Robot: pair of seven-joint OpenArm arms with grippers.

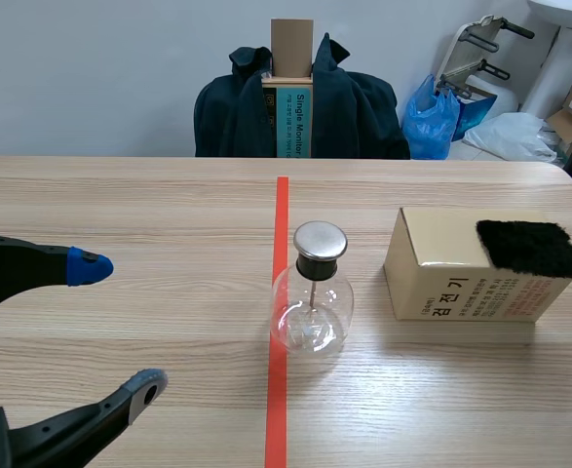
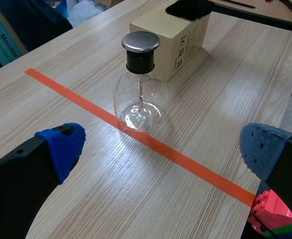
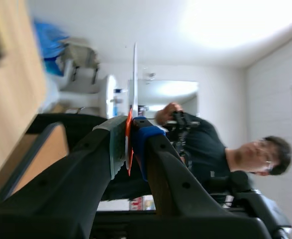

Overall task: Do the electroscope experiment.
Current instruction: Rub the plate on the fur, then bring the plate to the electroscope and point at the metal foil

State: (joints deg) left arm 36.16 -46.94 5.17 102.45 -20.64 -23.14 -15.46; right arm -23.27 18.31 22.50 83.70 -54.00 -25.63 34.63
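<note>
The electroscope [image 1: 310,292], a clear glass flask with a black neck and a round metal cap, stands on the orange-red tape line. In the left wrist view the electroscope [image 2: 140,94] is ahead of my left gripper [image 2: 163,149]. That left gripper [image 1: 120,327] is open and empty, left of the flask. A black furry cloth [image 1: 529,247] lies on a cardboard box [image 1: 441,283] to the flask's right. My right gripper [image 3: 130,139] is out of the scene view. It is raised and turned sideways, shut on the red handle of a flat white plate, seen edge-on.
A chair draped with a dark jacket [image 1: 354,107] stands beyond the table's far edge, and a blue bag [image 1: 432,117] lies to its right. Red toy bricks [image 2: 272,214] sit below the left gripper's right finger. A person [image 3: 220,149] is behind the right gripper.
</note>
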